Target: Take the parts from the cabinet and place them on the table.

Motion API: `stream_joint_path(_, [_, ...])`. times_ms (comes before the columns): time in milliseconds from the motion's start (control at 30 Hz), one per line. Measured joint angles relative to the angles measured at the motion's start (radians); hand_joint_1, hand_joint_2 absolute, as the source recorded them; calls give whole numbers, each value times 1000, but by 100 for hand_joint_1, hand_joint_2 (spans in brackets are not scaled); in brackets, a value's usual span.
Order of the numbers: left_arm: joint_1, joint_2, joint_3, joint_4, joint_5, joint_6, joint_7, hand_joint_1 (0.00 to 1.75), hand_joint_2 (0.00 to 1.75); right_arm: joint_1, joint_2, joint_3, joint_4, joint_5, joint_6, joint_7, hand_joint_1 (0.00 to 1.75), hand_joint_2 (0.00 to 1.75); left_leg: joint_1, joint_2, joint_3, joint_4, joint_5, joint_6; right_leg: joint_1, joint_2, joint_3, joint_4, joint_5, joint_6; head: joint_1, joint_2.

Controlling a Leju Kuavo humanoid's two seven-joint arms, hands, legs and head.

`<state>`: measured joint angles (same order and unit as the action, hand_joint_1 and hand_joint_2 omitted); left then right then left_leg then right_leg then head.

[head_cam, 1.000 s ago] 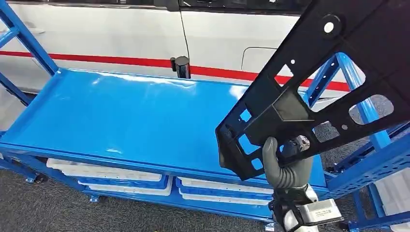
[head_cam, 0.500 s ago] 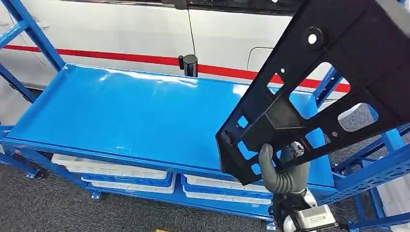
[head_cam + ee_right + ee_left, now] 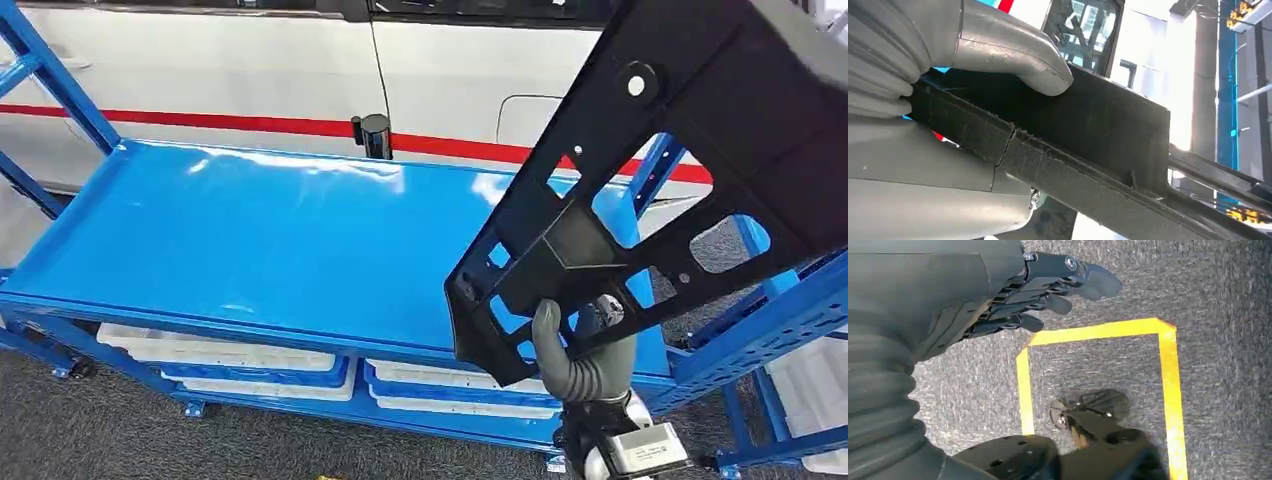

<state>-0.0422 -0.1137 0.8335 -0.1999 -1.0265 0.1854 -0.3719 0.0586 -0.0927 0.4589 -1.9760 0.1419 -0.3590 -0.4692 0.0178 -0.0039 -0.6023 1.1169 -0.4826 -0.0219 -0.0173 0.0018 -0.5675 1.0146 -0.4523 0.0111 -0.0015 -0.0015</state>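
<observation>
Blue counter (image 3: 250,240) is stretching across the head view, glossy top bare, a white vehicle with a red stripe (image 3: 200,124) sitting behind it and white bins (image 3: 230,358) showing on the lower shelf. Left robot hand (image 3: 1048,287) is hanging over grey carpet with yellow tape (image 3: 1098,331), fingers loosely apart and holding nothing. Right robot hand (image 3: 585,355) is gripping the lower corner of a big black perforated panel (image 3: 680,170), thumb pressing on the face of its edge, panel tilting up and to the right above the counter's right end, not touching it. Judging the placing step: lower the panel flat toward the counter's open middle, keep it away from the blue uprights (image 3: 650,170), let go only once it is resting on the top.
</observation>
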Motion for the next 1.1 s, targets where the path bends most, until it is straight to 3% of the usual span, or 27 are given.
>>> stream_joint_path(33, [-1, 0, 0, 0, -1, 0, -1, 0, 175, 0, 0, 0, 0, 0, 0, 0, 175, 175, -2, -2, 37, -82, 1, -1, 16, 0, -9, 10, -4, 8, 1, 0])
stream_joint_path(133, [0, 0, 0, 0, -9, 2, -2, 0, 175, 18, 0, 0, -5, 6, -2, -3, 175, 175, -13, -7, 24, -77, 9, 17, 4, -2, -14, 2, 7, 25, 4, 0])
stream_joint_path(200, [0, -3, 0, 0, -12, 5, -2, 0, 175, 39, -5, -2, -15, 7, -4, -10, 175, 175, -8, -5, 23, -88, 21, 36, 4, -1, -31, 25, -12, 30, 4, 0])
stream_joint_path(233, [0, -3, 0, 0, -14, 6, -1, 0, 175, 50, -10, -5, -22, 7, -5, -15, 175, 175, -8, -5, 19, -88, 24, 40, 4, -1, -50, 68, -41, 26, 7, 0])
stream_joint_path(300, [-1, -8, 0, 0, -17, 6, 0, 0, 175, 72, -16, -11, -34, 5, -5, -24, 175, 175, -9, -5, 10, -88, 29, 49, 4, -1, -116, 217, -108, 16, 8, 0])
stream_joint_path(333, [0, -8, 0, 0, -18, 6, 0, 0, 175, 80, -19, -14, -34, 4, -4, -25, 175, 175, -10, -3, 5, -87, 32, 53, 4, -1, -143, 281, -128, 16, 9, 0])
stream_joint_path(367, [0, -9, 0, 0, -18, 6, -2, 0, 175, 85, -20, -16, -34, 1, -3, -25, 175, 175, -11, -1, 2, -87, 35, 54, 3, -1, -147, 297, -129, 21, 8, 0])
stream_joint_path(400, [0, -11, 0, 0, -19, 6, -2, 0, 175, 86, -21, -18, -34, 0, -1, -25, 175, 175, -11, -1, -2, -87, 38, 54, 3, -1, -130, 270, -117, 27, 8, 0])
stream_joint_path(433, [0, -13, 0, 0, -19, 6, -2, 0, 175, 86, -21, -19, -34, -2, 0, -25, 175, 175, -11, 0, -5, -87, 42, 52, 3, -1, -90, 203, -94, 36, 9, 0])
stream_joint_path(500, [-1, -15, 0, 0, -19, 6, -3, 0, 175, 84, -21, -24, -34, -1, 3, -25, 175, 175, -11, -1, -8, -87, 48, 46, 4, -2, 16, 31, -48, 43, 9, 0])
stream_joint_path(533, [-1, -15, 0, 0, -19, 6, -3, 0, 175, 82, -20, -24, -35, -1, 3, -25, 175, 175, -20, -2, -12, -83, 50, 40, 9, -2, 31, -8, -45, 37, 8, 0])
stream_joint_path(633, [-1, -16, 0, 0, -19, 6, -5, 0, 175, 83, -19, -25, -38, -2, 6, -26, 175, 175, -15, 0, -11, -89, 60, 24, 15, -1, 23, -4, -34, 24, 6, 0])
stream_joint_path(667, [-1, -16, 0, 0, -19, 6, -5, 0, 175, 83, -21, -26, -38, -2, 6, -25, 175, 175, -15, 0, -12, -90, 65, 16, 13, -2, 22, -10, -26, 14, 7, 0])
stream_joint_path(700, [-1, -14, 0, 0, -19, 6, -5, 0, 175, 82, -19, -26, -38, -1, 7, -25, 175, 175, -9, -1, -18, -77, 54, 13, -4, -4, 32, -15, -17, 7, 7, 0])
stream_joint_path(733, [0, -14, 0, 0, -20, 6, -4, 0, 175, 80, -19, -26, -38, -1, 9, -25, 175, 175, -11, 0, -30, -46, 16, 9, 0, -4, 26, -15, -12, 2, 5, 0])
stream_joint_path(767, [-1, -14, 0, 0, -21, 6, -4, 0, 175, 79, -16, -26, -39, -1, 9, -25, 175, 175, -8, 0, -53, 20, -37, 6, 0, -5, 22, -15, -7, -7, -1, 0])
stream_joint_path(800, [0, -14, 0, 0, -22, 6, -3, 0, 175, 79, -15, -26, -39, 0, 10, -22, 175, 175, -6, 0, -78, 96, -82, 2, 2, -6, 18, -14, -5, -9, 1, 0])
stream_joint_path(833, [0, -14, 0, 0, -23, 6, -2, 0, 175, 78, -14, -26, -38, 2, 12, -21, 175, 175, -5, 0, -101, 165, -115, -1, 3, -7, 13, -13, -2, -7, 0, 0])
stream_joint_path(867, [0, -14, 0, 0, -23, 5, -2, 0, 175, 77, -13, -26, -38, 3, 13, -20, 175, 175, -4, 0, -111, 207, -128, -4, 3, -7, 9, -13, 1, -8, -1, 0])
stream_joint_path(900, [0, -14, 0, 0, -24, 4, -2, 0, 175, 73, -11, -26, -37, 5, 16, -17, 175, 175, -3, 0, -97, 200, -117, -5, 3, -7, 5, -13, 4, -4, 0, 0])
stream_joint_path(933, [-1, -14, 0, 0, -24, 3, -3, 0, 175, 68, -10, -26, -36, 5, 19, -13, 175, 175, 0, 0, -64, 154, -91, -6, 3, -7, 3, -11, 7, -4, -2, 0])
stream_joint_path(1000, [-3, -12, 0, 0, -24, 3, -5, 0, 175, 54, -5, -26, -32, 5, 21, -11, 175, 175, 6, 0, 44, -16, -21, -6, 1, -6, 1, -5, 9, -1, -1, 0])
stream_joint_path(1033, [-5, -13, 0, 0, -24, 3, -6, 0, 175, 47, -4, -26, -32, 5, 21, -10, 175, 175, 8, -1, 69, -67, -28, -9, 5, -6, -4, 0, 10, 2, -1, 0])
stream_joint_path(1067, [-6, -13, 0, 0, -24, 3, -8, 0, 175, 37, -3, -26, -32, 5, 23, -7, 175, 175, 2, -4, 67, -79, -24, 0, 14, -6, -14, 12, 9, 8, -1, 0])
stream_joint_path(1100, [-7, -13, 0, 0, -24, 1, -9, 0, 175, 29, -2, -26, -30, 5, 24, -3, 175, 175, 0, -4, 59, -75, -20, 6, 12, -7, -20, 9, 16, 17, 3, 0])
